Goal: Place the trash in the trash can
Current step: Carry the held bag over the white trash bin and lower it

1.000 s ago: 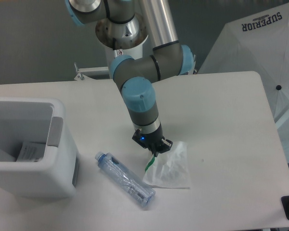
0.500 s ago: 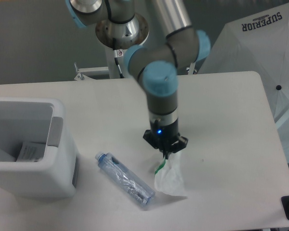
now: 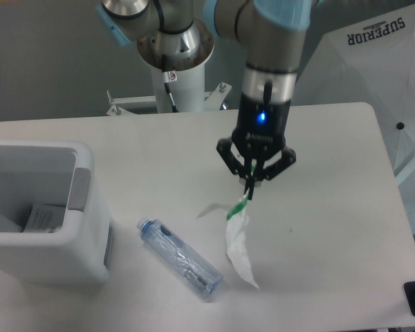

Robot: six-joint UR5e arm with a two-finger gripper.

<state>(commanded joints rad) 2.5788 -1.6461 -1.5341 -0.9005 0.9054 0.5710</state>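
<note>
The white table (image 3: 332, 173) carries everything, and at its left edge sits the grey-white trash can (image 3: 83, 228), open at the top with a piece of paper (image 3: 43, 218) lying inside it. The arm (image 3: 270, 62) now stands taller and further right than it did half a second ago, when its blue-capped joint hung low over the middle of the table; that joint has since swung up towards the top of the view. The gripper (image 3: 251, 187) has risen with it and points down at a slant, its blue light showing, its two fingers pinched together on the top of the wrapper (image 3: 238, 238). A second ago the wrapper lay spread flat on the table; now it hangs as a long, narrow drape from the fingertips, with the green printed strip just below them (whether the lowest tip touches the table, I cannot tell). The bottle (image 3: 181, 259) has not moved: it lies on its side, slanted, cap end towards the trash can, just left of the hanging wrapper and apart from it. The trash can is likewise where it was.
</note>
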